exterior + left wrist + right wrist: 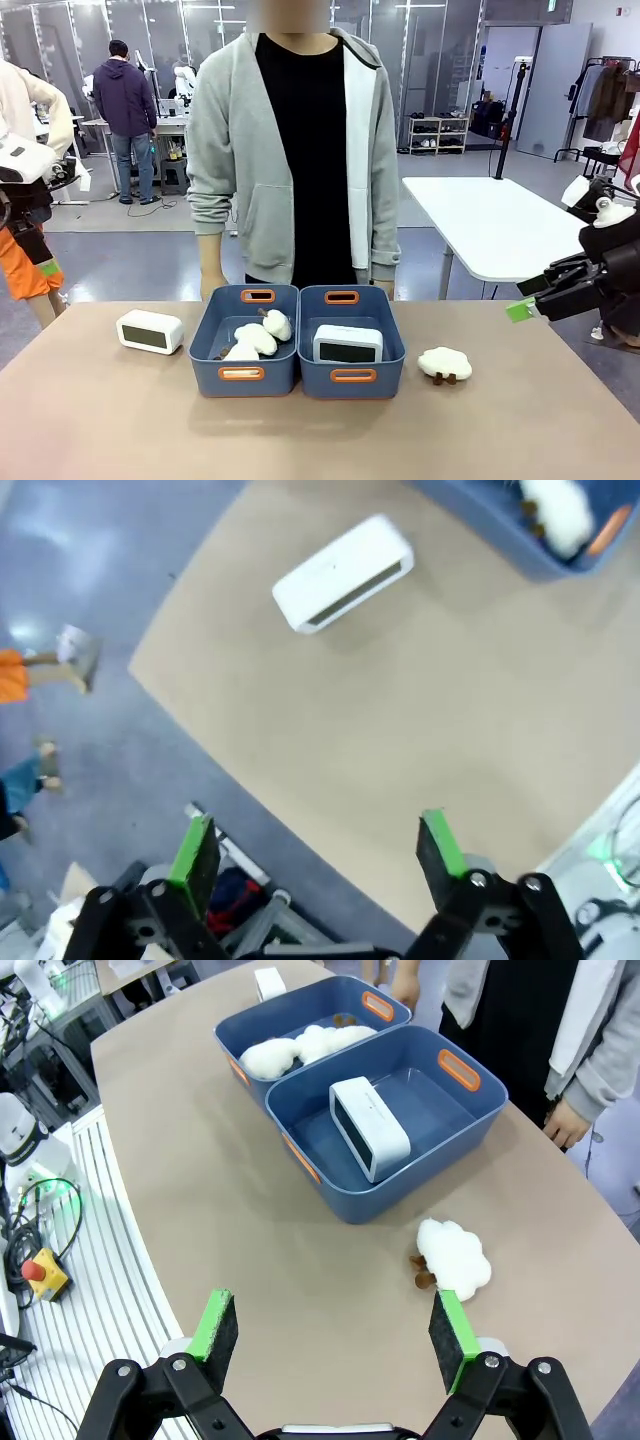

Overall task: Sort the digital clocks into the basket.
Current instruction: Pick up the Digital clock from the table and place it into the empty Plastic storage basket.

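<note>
Front view: two blue bins sit side by side mid-table, touching. The right bin (320, 383) holds the first digital clock (347, 344), dark display toward the robot. The second digital clock (150, 331) sits on the bare table (100, 420), just left of the left bin (272, 381) and not touching it. The left bin holds a heap of plush sheep (262, 333): at least two, can't separate them further. A lone sheep (445, 363) lies on the table right of the right bin. A person (295, 150) in a grey hoodie stands at the far edge behind the bins.

Right wrist view adds what front doesn't: the person's hand (565, 1125) hanging near the right bin's far corner, and a red stop button (35, 1272) on a yellow box off the table's side. The right gripper (333, 1332) has its jaws spread wide and holds nothing, hanging above the table short of the lone sheep.

Left wrist view adds the second clock seen from above, plus the floor past the table edge. The left gripper (318, 850) is also spread and empty, over the table edge and well apart from that clock.

Counts: 2 clocks (1 binned, 1 out), 2 bins, 3+ sheep.
</note>
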`<action>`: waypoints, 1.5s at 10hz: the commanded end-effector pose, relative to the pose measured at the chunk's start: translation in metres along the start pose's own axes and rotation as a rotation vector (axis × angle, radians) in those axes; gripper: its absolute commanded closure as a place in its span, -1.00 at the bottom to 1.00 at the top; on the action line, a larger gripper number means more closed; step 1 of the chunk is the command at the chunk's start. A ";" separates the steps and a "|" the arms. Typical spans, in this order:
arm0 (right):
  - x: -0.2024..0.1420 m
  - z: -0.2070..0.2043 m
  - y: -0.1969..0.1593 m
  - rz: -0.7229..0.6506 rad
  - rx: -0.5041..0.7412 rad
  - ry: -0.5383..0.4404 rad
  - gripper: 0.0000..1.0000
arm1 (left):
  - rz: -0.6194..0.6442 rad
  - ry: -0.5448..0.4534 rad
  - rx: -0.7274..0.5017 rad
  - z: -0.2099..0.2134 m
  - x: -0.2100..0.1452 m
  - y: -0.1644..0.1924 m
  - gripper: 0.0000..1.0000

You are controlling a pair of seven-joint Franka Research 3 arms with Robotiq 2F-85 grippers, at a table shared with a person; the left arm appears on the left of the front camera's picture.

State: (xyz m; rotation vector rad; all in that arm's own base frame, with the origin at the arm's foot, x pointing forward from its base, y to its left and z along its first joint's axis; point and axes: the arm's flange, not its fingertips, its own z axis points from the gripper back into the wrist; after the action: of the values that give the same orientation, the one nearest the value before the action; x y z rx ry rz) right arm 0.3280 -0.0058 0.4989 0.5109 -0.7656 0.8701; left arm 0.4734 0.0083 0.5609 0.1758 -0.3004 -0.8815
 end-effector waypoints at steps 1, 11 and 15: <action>0.000 -0.001 0.000 0.003 -0.002 0.002 -0.95 | -0.345 -0.192 0.107 0.004 0.009 -0.012 -1.00; 0.000 -0.001 0.000 0.003 -0.002 0.002 -0.95 | -0.940 -0.231 -0.197 -0.147 0.100 -0.019 -1.00; 0.000 -0.001 0.000 0.003 -0.002 0.002 -0.95 | -0.890 -0.128 -0.183 -0.193 0.109 0.003 -1.00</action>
State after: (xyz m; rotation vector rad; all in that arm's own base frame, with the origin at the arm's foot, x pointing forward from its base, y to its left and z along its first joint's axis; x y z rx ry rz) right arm 0.3280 -0.0056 0.4989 0.5110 -0.7656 0.8705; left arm 0.5884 -0.0720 0.4056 0.0413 -0.2917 -1.8272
